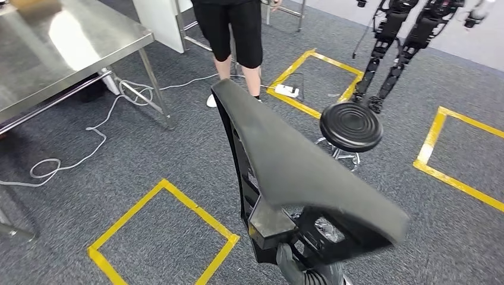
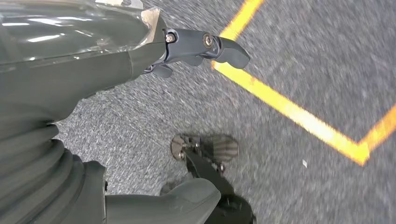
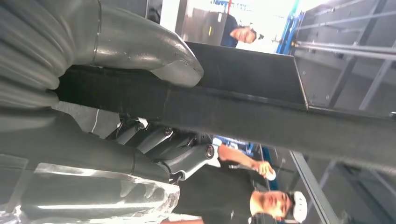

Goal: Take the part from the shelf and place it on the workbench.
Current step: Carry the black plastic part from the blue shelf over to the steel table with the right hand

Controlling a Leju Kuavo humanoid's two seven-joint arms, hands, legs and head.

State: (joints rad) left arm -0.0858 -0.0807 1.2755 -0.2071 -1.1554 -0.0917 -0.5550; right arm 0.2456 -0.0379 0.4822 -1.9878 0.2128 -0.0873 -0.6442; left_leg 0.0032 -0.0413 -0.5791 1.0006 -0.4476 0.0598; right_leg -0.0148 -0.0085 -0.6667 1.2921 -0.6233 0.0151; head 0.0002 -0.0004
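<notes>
1. One long black curved plastic part point(image 1: 297, 160) is stretching up and away from the right hand point(image 3: 140, 116) at the bottom of the head view, over the grey carpet point(image 1: 154, 154).
2. The right hand is gripping the part, with its thumb on one face and its dark fingers point(image 3: 159, 144) wrapped around the other.
3. The left hand point(image 2: 187, 49) is hanging over the carpet with fingers apart, holding nothing.
4. One steel workbench point(image 1: 65, 47) is standing far left, well apart from the part.
5. One round black stool point(image 1: 350, 126) is standing just beyond the part.
6. Three yellow tape squares point(image 1: 163, 237) are marking the carpet.
</notes>
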